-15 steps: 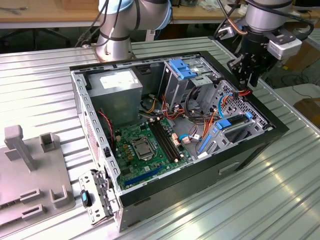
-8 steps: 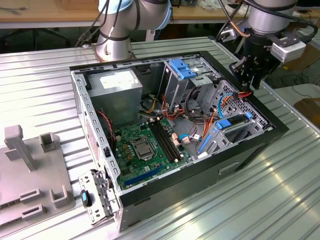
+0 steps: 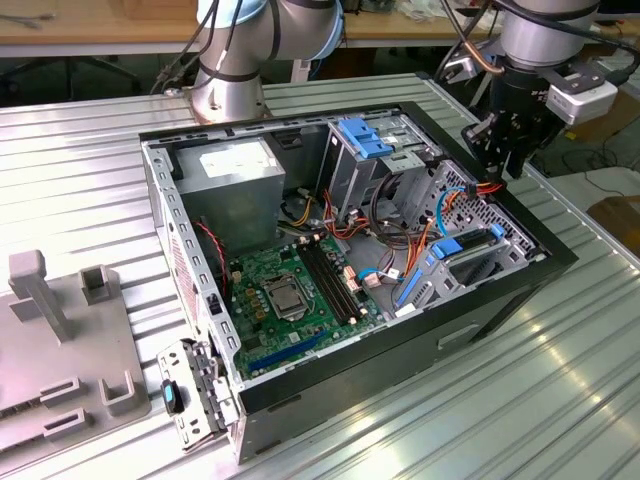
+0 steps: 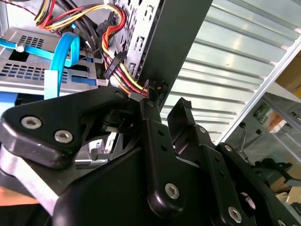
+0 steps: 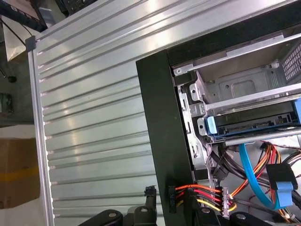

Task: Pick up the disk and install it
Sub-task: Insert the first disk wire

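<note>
The disk, a dark drive in a bright blue carrier, lies inside the metal drive cage at the exterior view's right end of the open computer case. In the first wrist view the disk sits on the cage rails with its blue end tab toward the case wall. My gripper hangs above the case's far right corner, over the cage's edge, open and holding nothing. In the second wrist view my gripper has its black fingertips close to a red, yellow and black power plug.
The black case wall runs beside the cage. Blue data cables and wire bundles lie around the disk. A paler blue bracket tops the far bay. The motherboard covers part of the case floor. Grey fixtures stand on the ribbed table.
</note>
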Available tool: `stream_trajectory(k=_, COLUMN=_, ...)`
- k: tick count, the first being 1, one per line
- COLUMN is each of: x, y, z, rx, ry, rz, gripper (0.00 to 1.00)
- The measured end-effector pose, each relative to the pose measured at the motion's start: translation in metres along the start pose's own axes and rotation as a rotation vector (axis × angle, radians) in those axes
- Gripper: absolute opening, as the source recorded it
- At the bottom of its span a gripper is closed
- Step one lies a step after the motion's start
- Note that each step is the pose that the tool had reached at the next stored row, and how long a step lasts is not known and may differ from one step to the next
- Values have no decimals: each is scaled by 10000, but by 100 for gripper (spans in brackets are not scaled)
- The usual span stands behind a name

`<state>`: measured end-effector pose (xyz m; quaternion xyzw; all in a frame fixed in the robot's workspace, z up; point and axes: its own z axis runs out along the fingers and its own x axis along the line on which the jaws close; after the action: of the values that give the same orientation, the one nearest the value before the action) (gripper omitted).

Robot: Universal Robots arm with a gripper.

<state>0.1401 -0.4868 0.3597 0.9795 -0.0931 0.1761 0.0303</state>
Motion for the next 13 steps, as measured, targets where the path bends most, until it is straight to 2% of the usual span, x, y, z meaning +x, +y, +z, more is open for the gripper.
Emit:
stream_trajectory(k=1, x=1, y=10, z=4, rx=39, ry=3, rz=-101, gripper=36)
stream_trajectory(k=4, x=-20, y=45, z=5, rx=71, ry=1, rz=-145, gripper=36)
stream_trajectory(k=13, x=-22, y=45, z=11, rx=68, ry=2, rz=-143, gripper=36)
